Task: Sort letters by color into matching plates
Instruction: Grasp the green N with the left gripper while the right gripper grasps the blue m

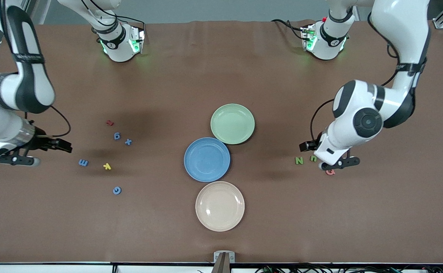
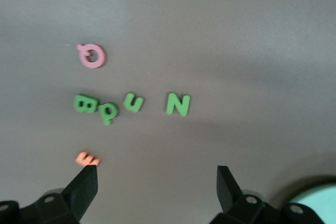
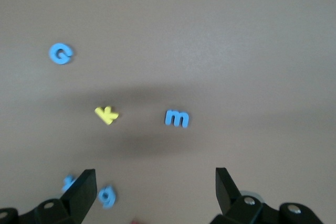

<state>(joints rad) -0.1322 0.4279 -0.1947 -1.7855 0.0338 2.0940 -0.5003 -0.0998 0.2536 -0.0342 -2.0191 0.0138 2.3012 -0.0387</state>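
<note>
- Blue letters [image 3: 176,118]: four lie loose on the table toward the right arm's end, below the right gripper [image 3: 152,182], among a yellow letter [image 3: 106,114] and a red letter [image 1: 110,123].
- Green letters [image 2: 178,104]: four lie under the left gripper [image 2: 157,182], with a pink letter [image 2: 92,55] and an orange letter [image 2: 86,158] beside them.
- Blue plate [image 1: 207,159] and green plate [image 1: 232,123]: both bare, mid-table between the grippers.
- Both grippers: jaws fully spread, holding nothing.
- Step: no letter sorted yet. Next: descend squarely over one letter.
</note>
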